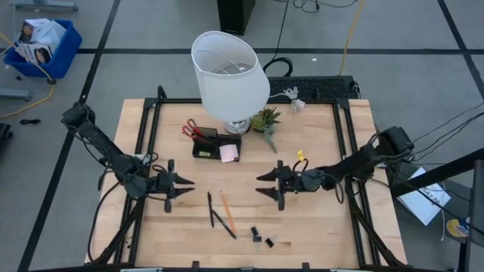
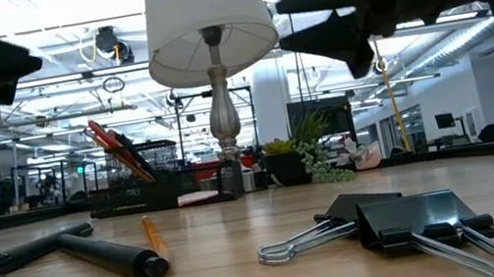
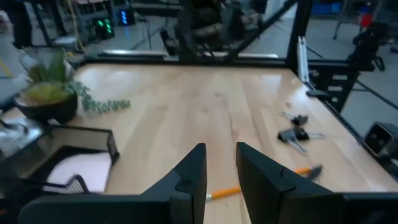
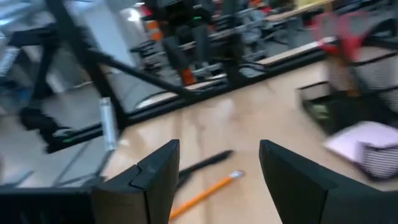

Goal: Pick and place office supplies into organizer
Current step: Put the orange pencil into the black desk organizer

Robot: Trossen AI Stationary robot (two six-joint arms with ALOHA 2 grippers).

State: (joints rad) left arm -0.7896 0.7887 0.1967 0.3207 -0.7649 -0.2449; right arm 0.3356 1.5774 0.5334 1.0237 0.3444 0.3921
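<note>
The black organizer [image 1: 215,142] stands in front of the lamp's base, with red-handled scissors [image 1: 190,130] upright in it. A pink sticky-note pad [image 1: 229,153] lies flat at the organizer's right side. Two black pens [image 1: 211,208] and an orange pencil [image 1: 227,212] lie on the wood near the front, and black clips [image 1: 256,233] lie to their right. A small yellow tag hangs on my right gripper's cable. My left gripper [image 1: 187,189] hovers left of the pens, narrowly open and holding nothing. My right gripper [image 1: 262,185] hovers right of them, half open and holding nothing. The two grippers point at each other.
A white-shaded lamp [image 1: 229,75] and a small potted plant [image 1: 266,121] stand at the table's far side. A black frame [image 1: 151,151] runs along the table's edges. Bare wood [image 1: 318,227] lies at the near right.
</note>
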